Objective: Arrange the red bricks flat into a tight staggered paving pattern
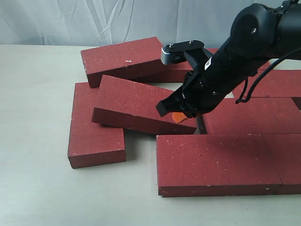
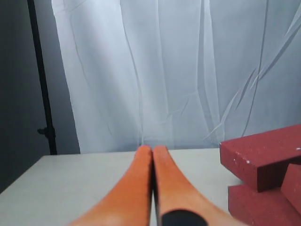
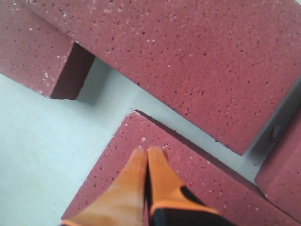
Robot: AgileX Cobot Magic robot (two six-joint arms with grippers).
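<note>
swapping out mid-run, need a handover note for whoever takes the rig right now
Left gripper: shut, empty, held in the air beside the pile.
Right gripper: shut, empty, tips held in the air above the bricks.
Bricks: the front row and the row behind it lie flat and tight on the right. The left brick lies flat, and the tilted brick leans on it. The chipped brick rests on another at the back.
Done: right-hand rows laid.
Left: lay the tilted brick flat, unstack the chipped brick, close the gaps.
</note>
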